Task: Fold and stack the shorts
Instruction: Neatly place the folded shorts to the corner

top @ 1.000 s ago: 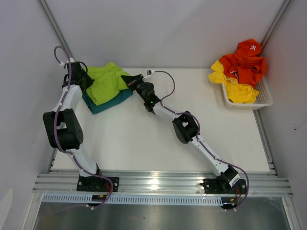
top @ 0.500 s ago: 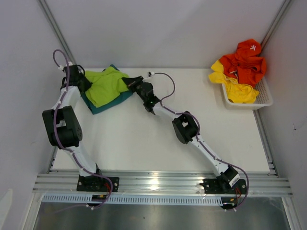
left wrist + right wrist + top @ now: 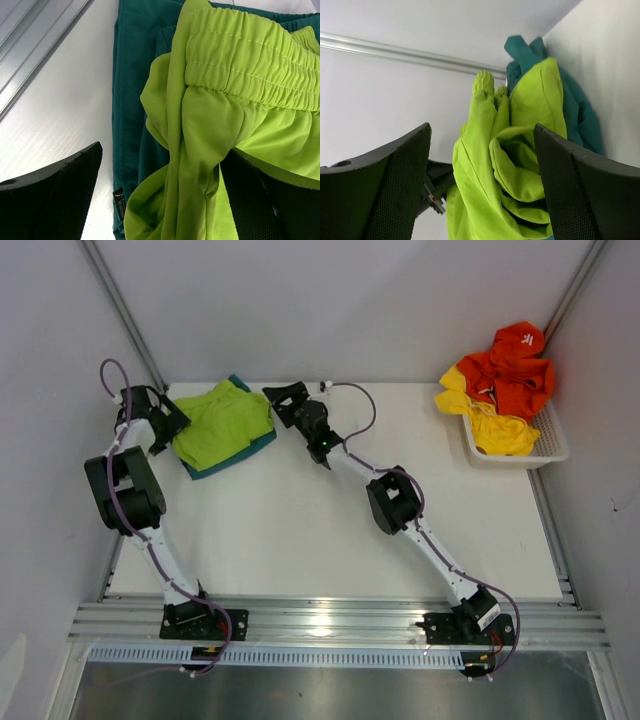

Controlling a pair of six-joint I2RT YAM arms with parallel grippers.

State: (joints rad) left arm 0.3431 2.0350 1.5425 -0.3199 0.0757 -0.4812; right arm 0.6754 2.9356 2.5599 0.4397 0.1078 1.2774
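Right now the left pincer [image 3: 165,155] is standing with its two black fingers [image 3: 55,185] wide apart, and a bunched fold of the lime green shorts [image 3: 240,75] is lying in the gap between them without being pinched. The right pincer [image 3: 482,130] is likewise gaping, its mesh-faced pads [image 3: 585,190] flanking the crumpled lime cloth from the opposite side.

From above, the left pincer [image 3: 168,425] is sitting at the left edge of the lime green shorts [image 3: 222,425], and the right pincer [image 3: 283,398] is hovering just beside their right edge, so the two are facing each other across the garment. The lime pair is lying loosely on top of the teal shorts [image 3: 248,447], which are showing only as a dark border along the near side and at the far tip. In the left wrist view the teal shorts [image 3: 132,75] are spreading flat under the lime gathered waistband [image 3: 250,70], with a small black label [image 3: 118,199] at their hem.

Both pairs are resting at the far left corner of the white desk [image 3: 300,520]. Well apart, at the far right, a white basket [image 3: 552,448] is holding a red-orange garment [image 3: 515,365] and a yellow garment [image 3: 490,425].
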